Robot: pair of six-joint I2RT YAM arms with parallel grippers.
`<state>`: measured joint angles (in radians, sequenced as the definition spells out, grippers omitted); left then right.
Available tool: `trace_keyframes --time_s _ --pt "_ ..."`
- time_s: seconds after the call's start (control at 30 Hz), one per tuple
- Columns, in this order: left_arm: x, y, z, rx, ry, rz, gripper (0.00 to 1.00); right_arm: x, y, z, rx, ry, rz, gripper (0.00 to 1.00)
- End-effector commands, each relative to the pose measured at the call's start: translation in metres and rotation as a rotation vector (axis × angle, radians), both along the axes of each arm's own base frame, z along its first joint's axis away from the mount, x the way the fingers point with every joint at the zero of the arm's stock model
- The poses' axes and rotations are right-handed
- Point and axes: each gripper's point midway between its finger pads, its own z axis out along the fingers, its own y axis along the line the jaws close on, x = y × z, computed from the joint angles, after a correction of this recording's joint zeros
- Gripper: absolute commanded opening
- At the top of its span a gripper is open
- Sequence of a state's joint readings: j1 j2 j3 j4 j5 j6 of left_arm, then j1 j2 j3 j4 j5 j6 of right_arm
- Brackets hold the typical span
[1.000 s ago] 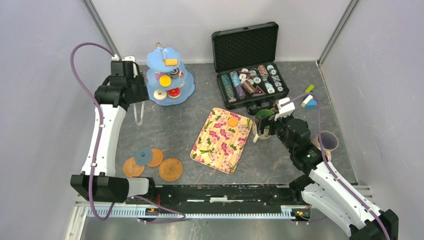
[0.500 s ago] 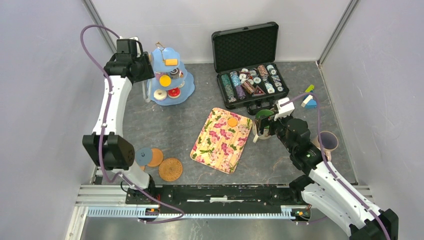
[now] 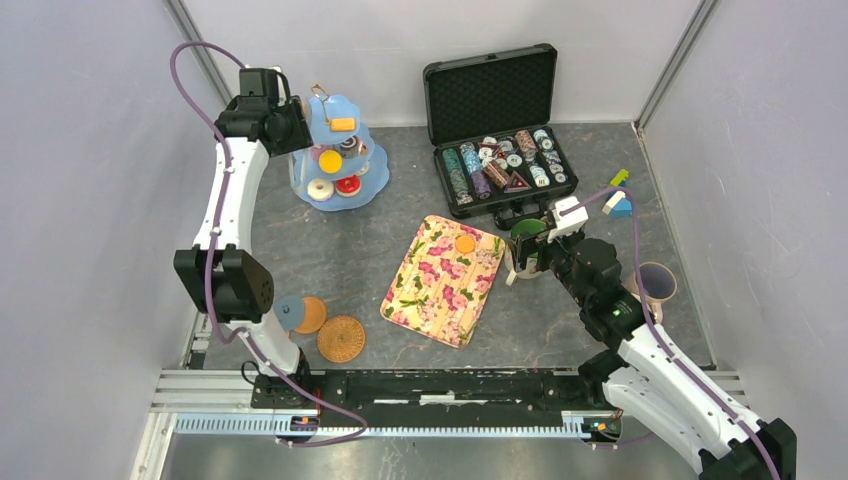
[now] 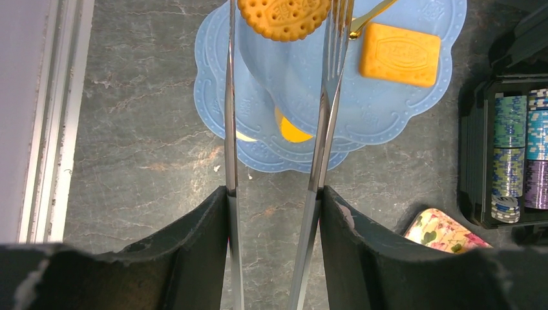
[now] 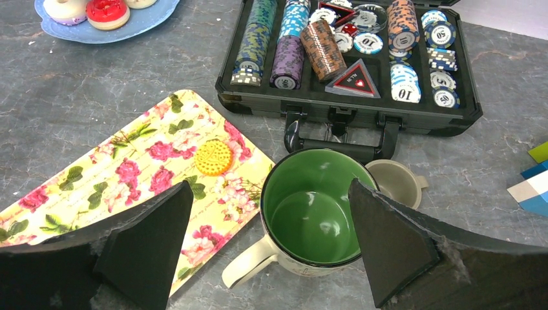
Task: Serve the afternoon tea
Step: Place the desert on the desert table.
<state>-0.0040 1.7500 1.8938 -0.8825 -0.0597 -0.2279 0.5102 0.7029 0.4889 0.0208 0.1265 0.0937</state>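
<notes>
Blue plastic with scalloped rims: this is the tiered stand that I am looking down on through the left wrist camera. Its top plate is carrying a rectangular orange-yellow biscuit with a stamped face, and a yellow piece is peeking out from the plate below. The left gripper is carrying two long, thin metal prongs, which are standing apart. A round biscuit with a crimped edge is filling the gap between their tips, over the top plate. I cannot tell if the prongs are pinching it or if it is only lying there.

The right gripper is keeping its black jaws wide apart on both sides of the green-lined mug — glossy inside, pale outside, upright on the grey stone-patterned table, just beside the floral tray. The tray is rectangular with rounded corners, and a second round biscuit is lying flat on it.

Behind the mug a black hard case is lying open, its compartments holding stacks of striped poker chips. A red donut and a white donut are sitting on the lowest blue plate.

From above, woven round coasters are lying near the left arm — and a lilac mug is standing at the right of the right arm.
</notes>
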Motion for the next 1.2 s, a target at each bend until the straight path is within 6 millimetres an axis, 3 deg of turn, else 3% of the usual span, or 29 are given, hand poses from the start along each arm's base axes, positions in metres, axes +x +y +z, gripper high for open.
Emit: trace_keyframes --time_s 0.0,0.33,0.47,0.77,1.17 --pt "0.016 -0.007 0.019 -0.030 -0.073 -0.032 0.08 0.004 0.002 0.011 0.007 -0.045 0.010 0.98" --pt "0.024 -0.008 0.009 -0.039 -0.051 -0.034 0.18 0.003 0.005 0.011 0.011 -0.052 0.025 0.98" --pt "0.023 -0.007 0.008 -0.032 -0.048 -0.033 0.33 0.002 0.004 0.013 0.012 -0.060 0.026 0.98" --pt "0.018 -0.003 0.011 -0.007 -0.045 -0.026 0.49 0.003 0.008 0.008 0.004 -0.040 0.042 0.98" --pt "0.014 -0.001 0.016 0.007 -0.050 -0.029 0.56 0.003 0.008 0.008 0.000 -0.040 0.045 0.98"
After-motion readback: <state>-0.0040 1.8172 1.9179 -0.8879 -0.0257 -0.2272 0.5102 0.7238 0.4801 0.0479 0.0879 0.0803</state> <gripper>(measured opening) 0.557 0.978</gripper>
